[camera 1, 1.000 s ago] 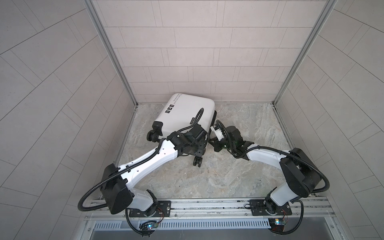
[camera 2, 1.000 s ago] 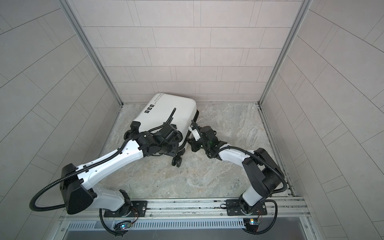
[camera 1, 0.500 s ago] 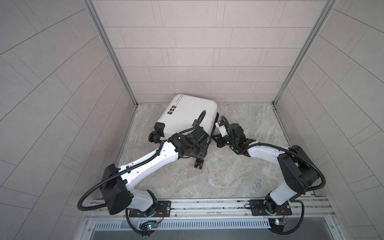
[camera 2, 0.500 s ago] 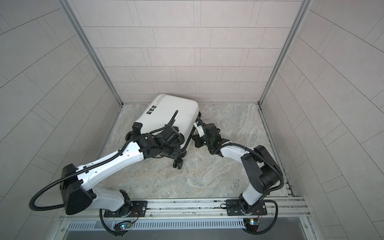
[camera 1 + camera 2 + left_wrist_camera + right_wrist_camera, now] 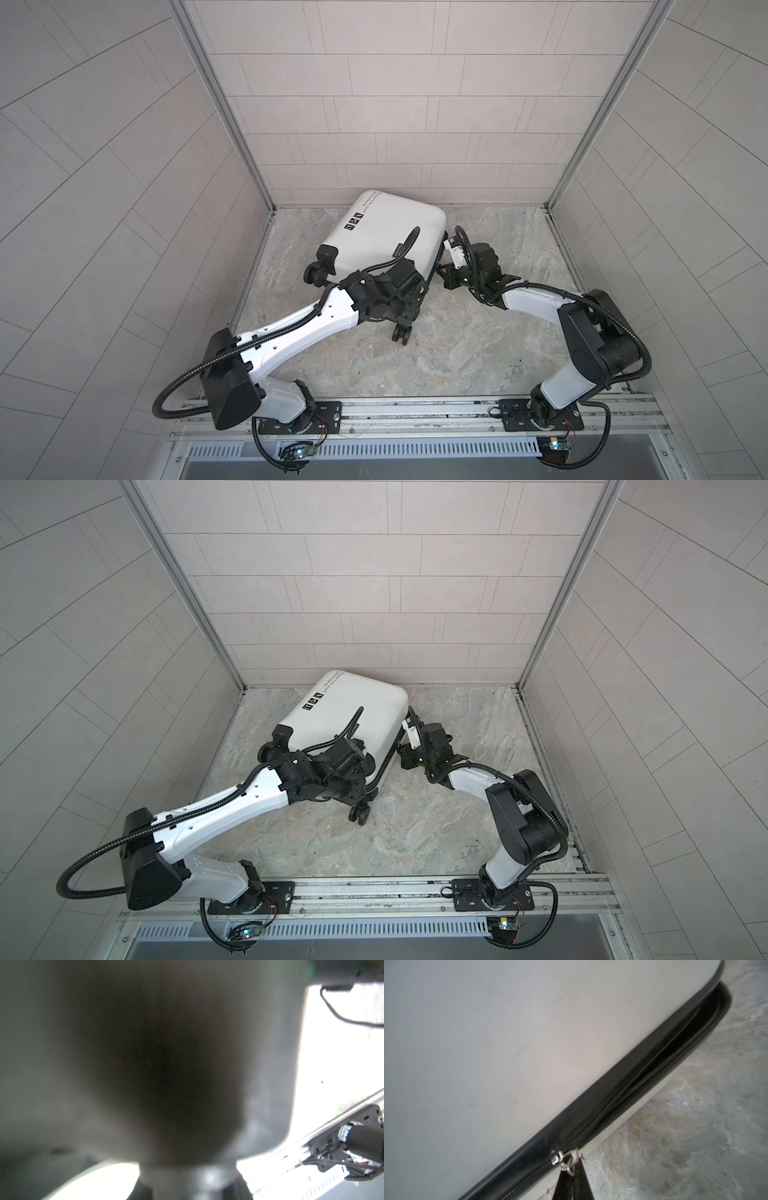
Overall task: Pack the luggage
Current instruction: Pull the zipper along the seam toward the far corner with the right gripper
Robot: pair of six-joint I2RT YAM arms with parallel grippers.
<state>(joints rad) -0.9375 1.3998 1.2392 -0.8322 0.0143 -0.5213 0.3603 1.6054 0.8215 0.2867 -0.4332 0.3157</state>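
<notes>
The luggage [image 5: 386, 237] lies flat, shells together, at the upper middle of both top views. My right gripper [image 5: 572, 1172] is pinched on the zipper pull [image 5: 568, 1159]. I should draw it along the zipper trim [image 5: 633, 1103], not outward. My left gripper [image 5: 411, 299] sits at the shell's lower corner, and I cannot tell how its jaws stand. The shell print [image 5: 353, 226] is too small to read.

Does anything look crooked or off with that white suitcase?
Yes. The luggage lies askew, turned diagonally on the floor. In the right wrist view its zipper seam gapes open beyond the slider, where the right end effector pinches the zipper pull. Nothing looks damaged or spilled.
</notes>
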